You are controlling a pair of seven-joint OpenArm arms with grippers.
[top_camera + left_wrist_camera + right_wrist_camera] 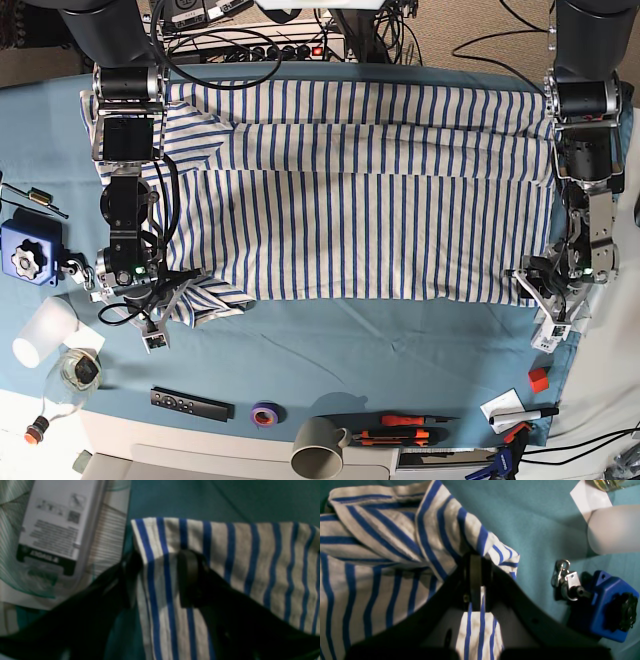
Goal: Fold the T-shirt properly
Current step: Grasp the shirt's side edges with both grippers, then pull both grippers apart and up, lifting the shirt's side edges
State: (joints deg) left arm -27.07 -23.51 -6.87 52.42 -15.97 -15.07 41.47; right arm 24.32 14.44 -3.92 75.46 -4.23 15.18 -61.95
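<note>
Although the shirt (360, 190) already looks part folded, lying as a wide striped band across the upper half of the base view on the teal cloth (400, 350), most of the folding seems still to come: its far edge appears doubled over along the top, while the near corners are only now being gripped. At the lower left of the base view the right gripper (160, 295) sits on a bunched sleeve or corner of the shirt; its wrist view shows the jaws pressed together on a pinch of striped fabric (475, 580), with cloth hanging below and ruffled above. At the lower right of the base view the left gripper (545, 285) meets the other near corner; its wrist view shows the two dark fingers (190, 577) straddling the shirt's edge (160, 585), still partly open and closing on a narrow strip. Judging by this, both corners are being readied for the next fold, probably carrying the near edge up over the body. Near the right gripper lie a blue box (607, 605) and a pale cup (612, 530), both apart from the shirt.
</note>
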